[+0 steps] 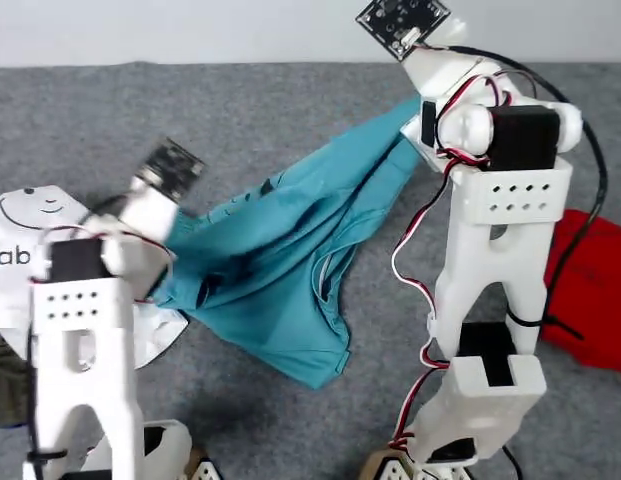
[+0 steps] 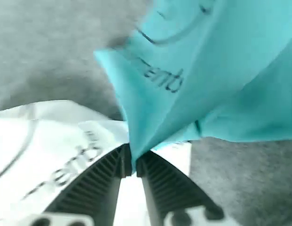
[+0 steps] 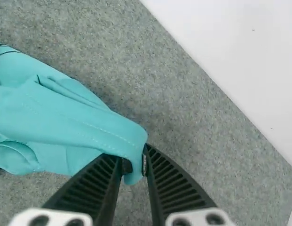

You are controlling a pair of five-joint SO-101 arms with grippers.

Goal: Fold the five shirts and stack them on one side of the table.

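**Teal shirt strung between both grippers, mid-table**

High view: the teal shirt [image 1: 280,270] runs as 1 slanted band across the grey table [image 1: 90,120], from the R arm [image 1: 500,200] near the far edge down twd the L arm [image 1: 80,300] by the left edge. Its loose lower part sags twd the near edge in folds. This view hides both sets of fingertips under the wrist cams, so the grip can't be read from it.

L wrist view: the L gripper [image 2: 131,162] is clenched on a pinched fold of teal cloth, jaws nearly touching w/ fabric between them. Dark print shows on the teal here. Right under the gripper lies a white shirt [image 2: 42,136], also printed. In the high view it sits flat at the left edge, partly under the L arm.

R wrist view: the R gripper [image 3: 133,165] grasps a hemmed teal corner, jaws tight on it, w/ bare table beneath. It also shows the table's far edge meeting a white wall [image 3: 240,56].

The high view alone adds a red shirt [image 1: 590,290] bunched at the right edge behind the R arm, well apart from the teal 1, plus a bit of dark fabric [image 1: 2,390] at the near-left corner; can't tell what it is.
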